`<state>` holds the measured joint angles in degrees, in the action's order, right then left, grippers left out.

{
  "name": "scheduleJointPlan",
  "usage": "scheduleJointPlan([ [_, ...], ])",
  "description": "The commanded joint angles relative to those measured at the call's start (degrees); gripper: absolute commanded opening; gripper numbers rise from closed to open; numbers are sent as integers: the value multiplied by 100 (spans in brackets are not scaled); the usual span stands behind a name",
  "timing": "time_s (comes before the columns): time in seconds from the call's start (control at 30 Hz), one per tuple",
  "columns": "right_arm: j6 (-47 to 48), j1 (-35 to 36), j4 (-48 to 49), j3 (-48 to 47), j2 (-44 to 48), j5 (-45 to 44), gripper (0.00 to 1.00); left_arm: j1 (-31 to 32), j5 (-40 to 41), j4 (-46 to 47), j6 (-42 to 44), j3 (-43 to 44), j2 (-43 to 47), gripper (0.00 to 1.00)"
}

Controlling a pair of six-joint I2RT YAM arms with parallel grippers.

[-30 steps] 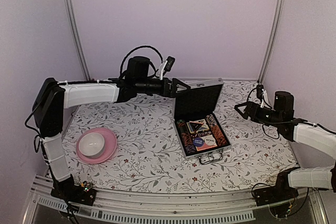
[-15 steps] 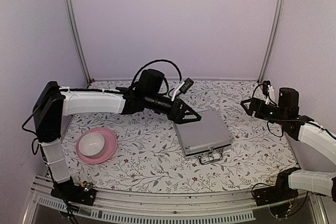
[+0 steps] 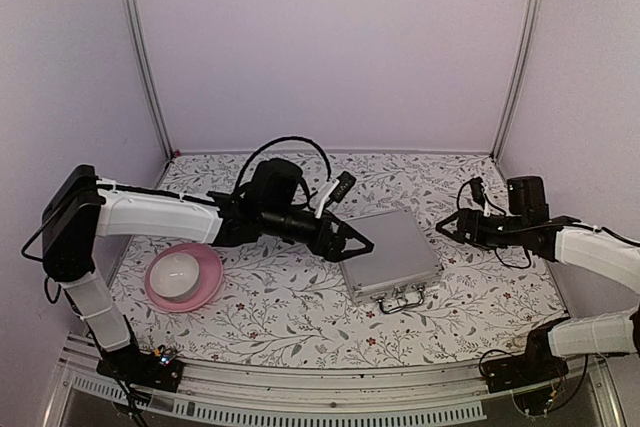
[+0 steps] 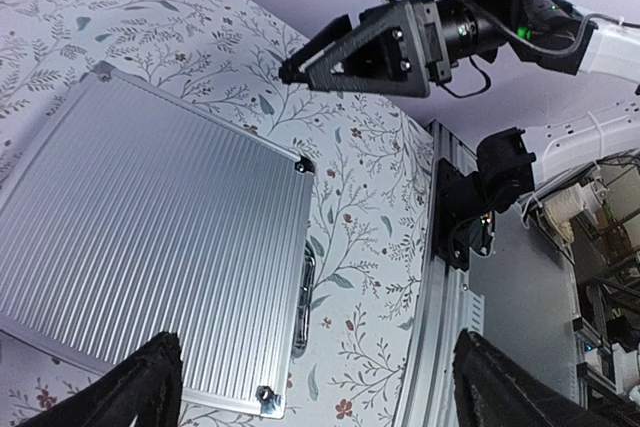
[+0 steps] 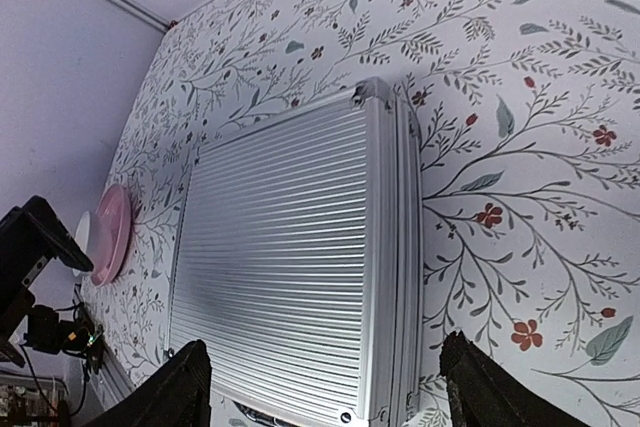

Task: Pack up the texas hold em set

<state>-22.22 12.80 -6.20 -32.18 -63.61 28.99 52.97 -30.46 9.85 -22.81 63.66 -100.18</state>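
Note:
The silver aluminium case point(image 3: 392, 253) lies shut and flat on the floral table, with its metal handle point(image 3: 401, 298) toward the near edge. The decks, chips, brown box, triangle and disc are hidden inside. My left gripper point(image 3: 352, 245) is open and empty, just over the case's left edge. In the left wrist view point(image 4: 315, 387) the ribbed lid point(image 4: 150, 247) and handle point(image 4: 303, 297) lie below it. My right gripper point(image 3: 448, 227) is open and empty, just right of the case. The right wrist view point(image 5: 330, 387) shows the lid point(image 5: 290, 277) under it.
A pink plate point(image 3: 205, 292) with a white bowl point(image 3: 176, 272) stands at the left front; the plate also shows in the right wrist view point(image 5: 110, 232). The table's metal front rail point(image 4: 440, 327) runs near the case handle. Walls close in the back and both sides.
The case lid stood open a second ago and my left gripper brought it down shut. The left gripper has since lowered beside the lid. My right gripper has moved left toward the case.

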Motion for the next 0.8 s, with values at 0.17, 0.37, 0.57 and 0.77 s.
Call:
scheduleJointPlan([
  [0.17,-80,442,644,78,-997,636,75,-21,557,570,-241,-186,57,94],
  [0.37,175,540,730,-149,-1600,410,71,-22,622,580,-250,-353,169,95],
  [0.57,351,670,846,-390,-2042,571,70,-22,711,586,-212,-432,244,94],
  [0.77,409,1066,979,-752,-2514,601,68,-19,703,575,-155,-405,205,94],
])
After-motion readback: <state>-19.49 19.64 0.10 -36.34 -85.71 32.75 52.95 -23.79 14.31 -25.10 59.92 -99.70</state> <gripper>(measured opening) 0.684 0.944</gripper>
